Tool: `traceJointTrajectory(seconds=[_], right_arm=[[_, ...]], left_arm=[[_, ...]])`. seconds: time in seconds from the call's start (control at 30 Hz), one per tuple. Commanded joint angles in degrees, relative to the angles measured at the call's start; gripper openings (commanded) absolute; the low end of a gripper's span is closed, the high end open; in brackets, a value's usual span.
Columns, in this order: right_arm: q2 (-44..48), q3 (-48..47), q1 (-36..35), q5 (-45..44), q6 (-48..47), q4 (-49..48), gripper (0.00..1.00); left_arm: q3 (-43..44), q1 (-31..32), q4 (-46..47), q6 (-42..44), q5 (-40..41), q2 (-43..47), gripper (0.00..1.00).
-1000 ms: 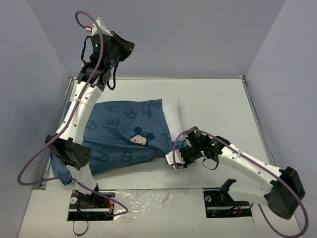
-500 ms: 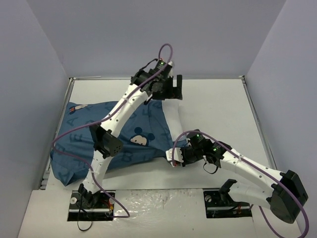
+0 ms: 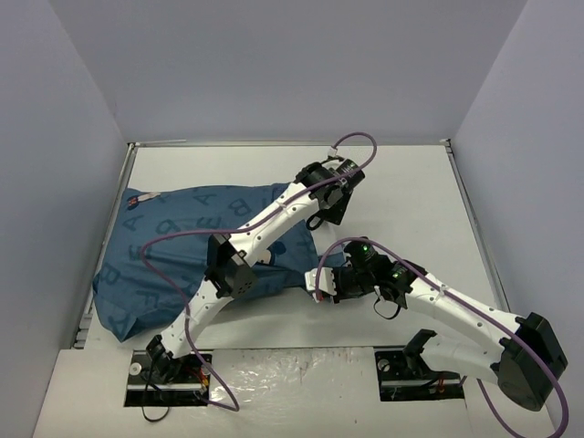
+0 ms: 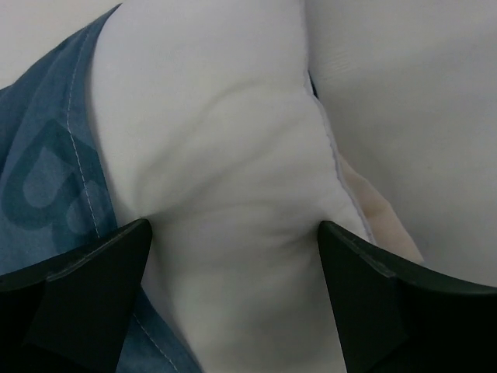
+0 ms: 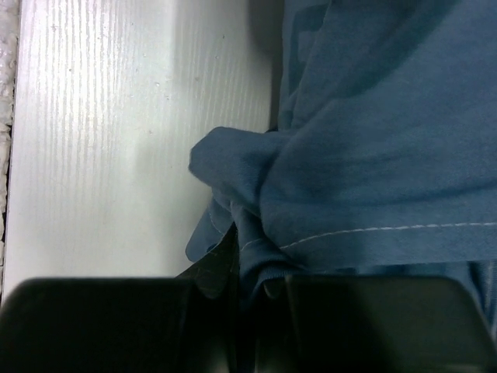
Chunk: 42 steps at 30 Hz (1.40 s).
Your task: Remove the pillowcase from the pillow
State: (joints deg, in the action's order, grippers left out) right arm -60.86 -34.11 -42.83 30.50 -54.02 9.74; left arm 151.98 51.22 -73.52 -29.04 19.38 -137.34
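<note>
Left gripper [image 4: 233, 256]: jaws spread, one finger on each side of the bare white pillow corner, not yet closed on it.
Right gripper [image 5: 248, 284]: pressed together on a bunched fold of the pillowcase hem.
Pillow [image 4: 225, 155]: plump, soft, probably light; it will likely squash and slip, so a deep bite at the seamed corner suits.
Pillowcase [image 3: 164, 255]: limp cloth covering most of the pillow, on the table's [image 3: 401, 192] left half; it will stretch and drag.
Obstructions: left arm [image 3: 269, 224] lies across the cloth; side wall [image 3: 64, 182] just beside the closed end.
</note>
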Motion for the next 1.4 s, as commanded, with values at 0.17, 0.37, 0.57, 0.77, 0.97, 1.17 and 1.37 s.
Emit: traceJointTrajectory(seconds=[0.17, 0.37, 0.57, 0.77, 0.97, 1.17, 1.37], right_arm=[[0.1, 0.9, -0.1, -0.4, 0.9, -2.3, 0.00], [0.7, 0.8, 0.0, -0.4, 1.3, -2.4, 0.00], [1.2, 0.5, 0.0, -0.6, 1.2, -2.7, 0.00], [1.4, 0.2, -5.4, -2.8, -6.3, -2.4, 0.00], [0.5, 0.9, -11.2, -2.5, -8.5, -3.7, 0.00], [-4.4, 4.8, -15.4, -7.7, -7.3, -17.1, 0.00], [-5.0, 5.6, -17.1, -4.0, -8.7, -12.5, 0.00]], left_arm=[[-1.0, -0.3, -5.7, 4.2, 10.5, -4.7, 0.72], [-6.5, -0.3, -3.7, 4.9, 9.0, -4.8, 0.24], [-5.9, -2.6, -1.6, 4.9, 3.5, 1.7, 0.02], [-16.2, -11.8, 15.5, -5.4, -12.7, 19.5, 0.02], [-21.9, -19.4, 25.2, -12.2, -23.7, 26.3, 0.02], [-23.7, -21.3, 31.9, -16.7, -30.4, 27.7, 0.02], [-18.8, -24.7, 34.5, -18.9, -35.4, 28.6, 0.02]])
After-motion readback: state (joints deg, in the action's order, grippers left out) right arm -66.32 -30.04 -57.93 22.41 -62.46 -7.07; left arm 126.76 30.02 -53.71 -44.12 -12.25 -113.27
